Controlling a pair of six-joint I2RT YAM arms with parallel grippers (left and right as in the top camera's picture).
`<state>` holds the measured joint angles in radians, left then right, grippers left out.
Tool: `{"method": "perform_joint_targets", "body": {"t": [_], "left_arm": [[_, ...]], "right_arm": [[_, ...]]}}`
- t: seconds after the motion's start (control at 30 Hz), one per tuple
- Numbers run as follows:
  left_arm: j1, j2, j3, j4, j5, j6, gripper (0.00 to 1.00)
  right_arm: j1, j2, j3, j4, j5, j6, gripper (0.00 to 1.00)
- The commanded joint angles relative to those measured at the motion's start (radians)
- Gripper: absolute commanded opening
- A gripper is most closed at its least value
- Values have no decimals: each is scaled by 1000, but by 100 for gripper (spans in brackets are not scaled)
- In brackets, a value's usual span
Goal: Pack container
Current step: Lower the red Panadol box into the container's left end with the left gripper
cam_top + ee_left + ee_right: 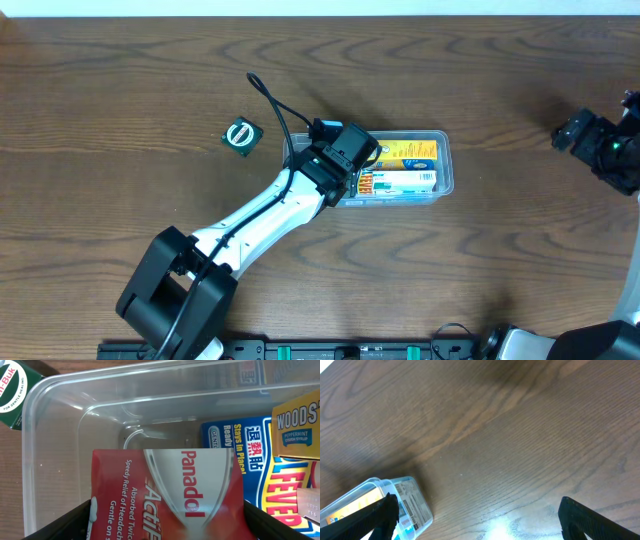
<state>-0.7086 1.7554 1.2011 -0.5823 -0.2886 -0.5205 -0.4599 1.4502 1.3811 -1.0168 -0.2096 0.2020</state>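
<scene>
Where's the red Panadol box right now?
Left wrist view: the red Panadol box sits between the left gripper fingers, inside the clear container at its left end, beside the blue fever-patch box.

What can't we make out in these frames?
- Left wrist: Panadol box cut off by bottom edge; whether it touches the container floor is unclear.
- Overhead: left gripper covers most of that box and the container's left end.
- Left wrist: green box cut off at corner.
- Right wrist: container cut by frame edge.
</scene>
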Motion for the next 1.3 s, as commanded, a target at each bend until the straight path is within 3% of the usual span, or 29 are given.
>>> {"method": "perform_joint_targets", "body": {"t": [0.0,0.63,0.9,1.27], "left_arm": [[8,6,7,-4,-21,-5,82],[49,18,7,-3,-20,-5,82],[49,18,7,-3,-20,-5,89],[49,18,7,-3,-20,-5,89]], "right_arm": [[-5,2,14,0,-5,11,99],[-5,2,14,0,-4,11,99],[-5,2,14,0,-5,11,99],[-5,2,14,0,-5,11,99]]}}
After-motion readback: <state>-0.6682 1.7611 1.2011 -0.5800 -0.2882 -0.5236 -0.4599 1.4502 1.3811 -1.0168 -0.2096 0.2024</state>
